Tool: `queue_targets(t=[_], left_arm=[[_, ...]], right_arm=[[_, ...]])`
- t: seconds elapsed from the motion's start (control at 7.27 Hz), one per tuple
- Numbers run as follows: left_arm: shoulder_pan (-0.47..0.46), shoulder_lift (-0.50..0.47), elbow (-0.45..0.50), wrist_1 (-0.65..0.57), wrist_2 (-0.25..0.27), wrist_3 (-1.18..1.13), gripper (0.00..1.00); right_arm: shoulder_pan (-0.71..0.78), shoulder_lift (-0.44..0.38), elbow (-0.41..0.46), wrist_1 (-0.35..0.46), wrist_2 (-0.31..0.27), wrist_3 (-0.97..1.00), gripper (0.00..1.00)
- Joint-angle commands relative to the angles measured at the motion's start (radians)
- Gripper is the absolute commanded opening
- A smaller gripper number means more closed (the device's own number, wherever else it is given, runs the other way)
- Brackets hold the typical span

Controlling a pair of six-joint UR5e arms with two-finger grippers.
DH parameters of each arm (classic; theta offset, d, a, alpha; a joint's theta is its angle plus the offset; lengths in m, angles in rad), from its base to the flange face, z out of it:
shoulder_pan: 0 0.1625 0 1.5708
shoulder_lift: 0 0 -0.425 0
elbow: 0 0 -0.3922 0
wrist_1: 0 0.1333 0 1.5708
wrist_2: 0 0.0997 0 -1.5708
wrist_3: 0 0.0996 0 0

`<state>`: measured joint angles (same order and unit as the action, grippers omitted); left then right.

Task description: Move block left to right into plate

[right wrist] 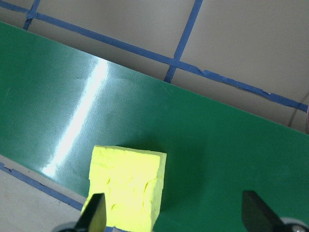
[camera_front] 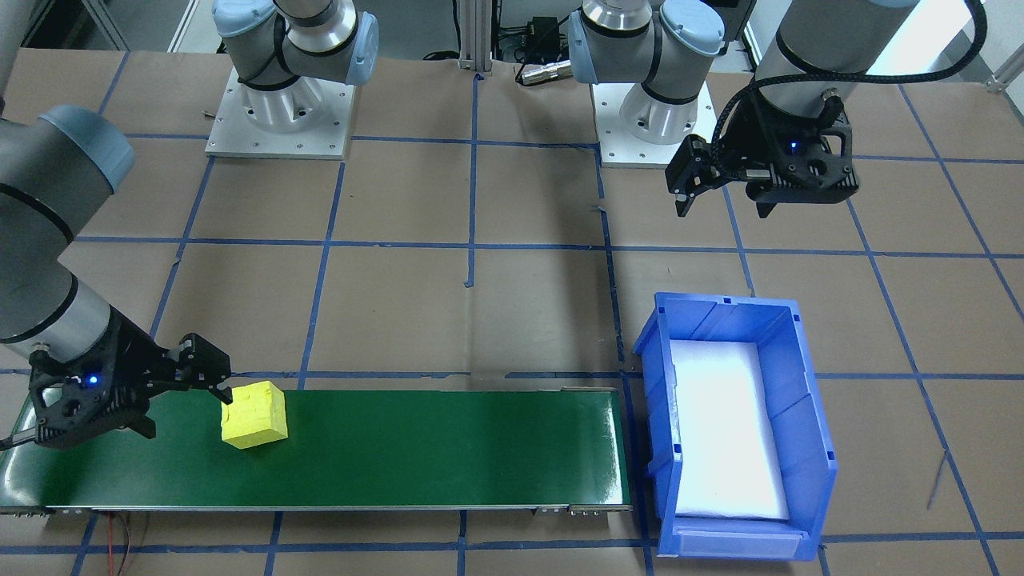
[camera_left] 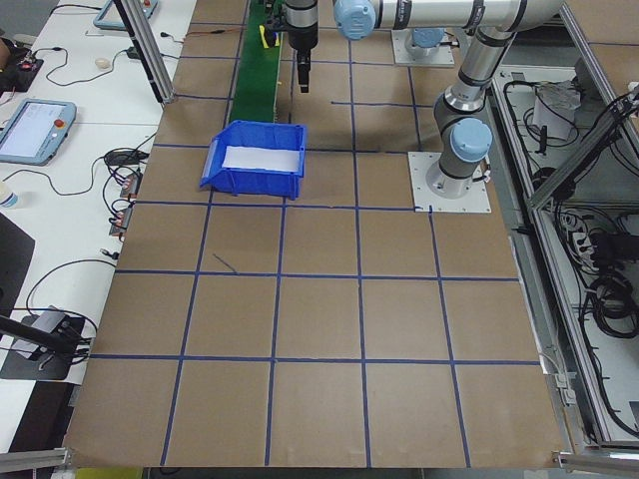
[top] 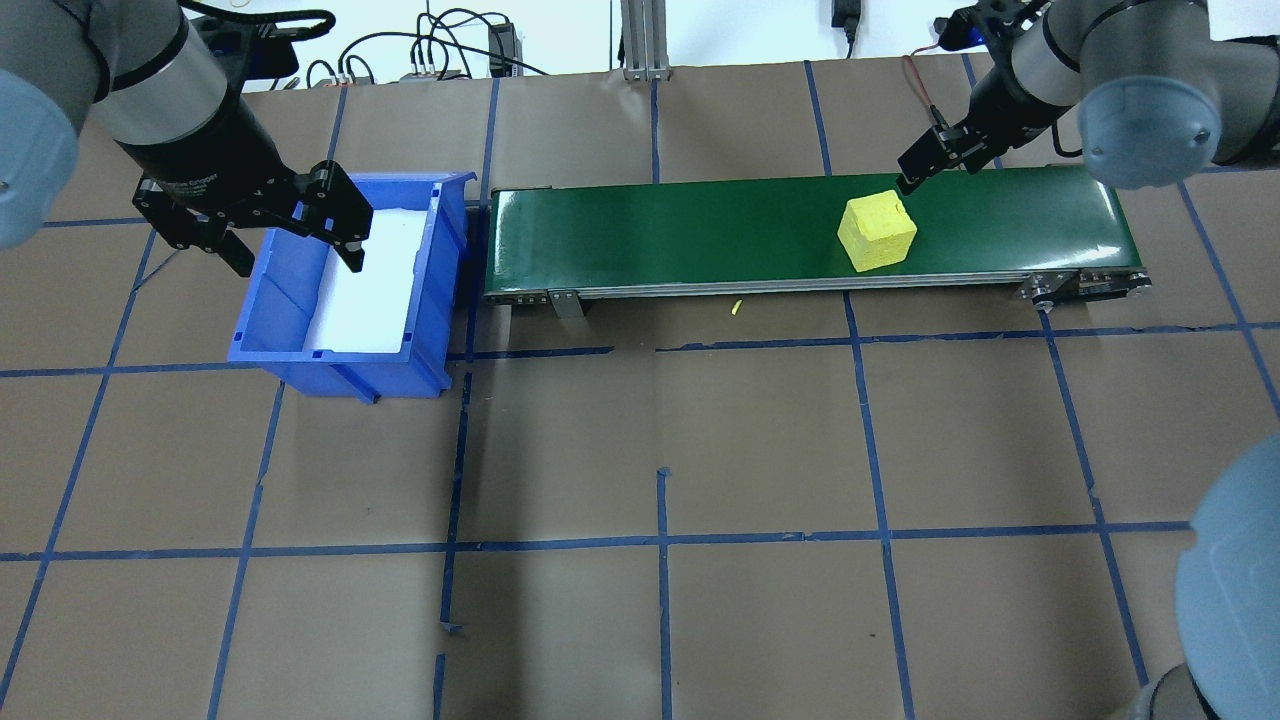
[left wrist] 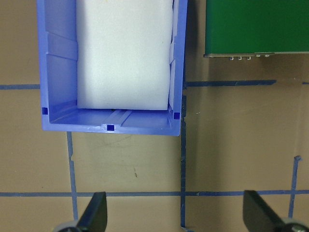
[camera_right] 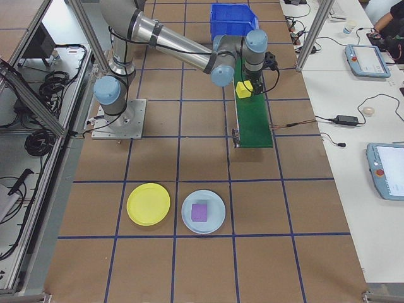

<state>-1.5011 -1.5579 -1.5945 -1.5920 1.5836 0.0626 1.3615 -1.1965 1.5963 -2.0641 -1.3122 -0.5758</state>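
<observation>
A yellow foam block [camera_front: 254, 414] [top: 877, 231] [right wrist: 126, 186] rests on the green conveyor belt [camera_front: 440, 448] [top: 680, 230], toward the robot's right end. My right gripper [camera_front: 186, 412] [top: 940, 165] [right wrist: 176, 215] hovers open just beside and above the block, one fingertip [camera_front: 221, 392] close to its top corner. The empty yellow plate [camera_right: 148, 204] lies on the table well past the belt's right end. My left gripper [camera_front: 722, 210] [top: 300, 262] [left wrist: 176, 215] hangs open and holds nothing, above the near edge of the blue bin [top: 440, 290].
The blue bin [camera_front: 808, 416] [left wrist: 58, 72], lined with white foam, stands at the belt's left end. A pale blue plate [camera_right: 214, 224] with a purple block [camera_right: 199, 212] in it sits beside the yellow plate. Blue tape lines grid the brown tabletop.
</observation>
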Motion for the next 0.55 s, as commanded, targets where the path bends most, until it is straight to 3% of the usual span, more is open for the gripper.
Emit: queue_targets(t=[0.0,0.41], left_arm=[[0.002,-0.001,0.001,-0.002,-0.005,-0.007,1.0],[-0.001,-0.001,-0.009,-0.002,-0.013,-0.017,1.0]], right_arm=[[0.001,0.034,0.007,-0.004,0.034,-0.001,0.99],[-0.013,0.069,0.027,-0.005,0.039,-0.003,1.0]])
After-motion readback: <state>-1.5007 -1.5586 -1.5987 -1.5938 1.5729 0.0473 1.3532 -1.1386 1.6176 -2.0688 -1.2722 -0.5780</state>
